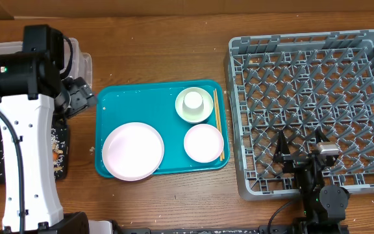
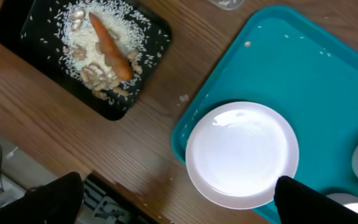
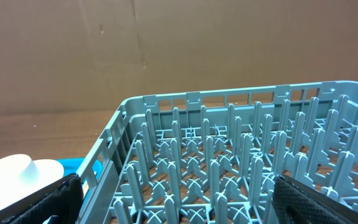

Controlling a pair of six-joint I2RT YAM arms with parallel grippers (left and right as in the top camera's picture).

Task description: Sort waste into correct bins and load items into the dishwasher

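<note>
Beside the teal tray (image 1: pixel 112 104), the left gripper (image 2: pixel 178 182) is hovering open and empty near the large plate (image 1: pixel 133 151), with food waste (image 2: pixel 104 56) lying in the black tray (image 2: pixel 14 28), so dish loading is probably starting and calling for a rim pinch, while the right gripper (image 3: pixel 173 186) is idling open and empty over the rack (image 1: pixel 304 71).

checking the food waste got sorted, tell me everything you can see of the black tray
The black tray is flat and rectangular, with rounded corners and a low rim, glossy like plastic. It lies flat on the wooden table, left of the teal tray and apart from it. Pale rice, beige scraps and an orange carrot stick lying diagonally rest in it. Nothing grips it.
</note>
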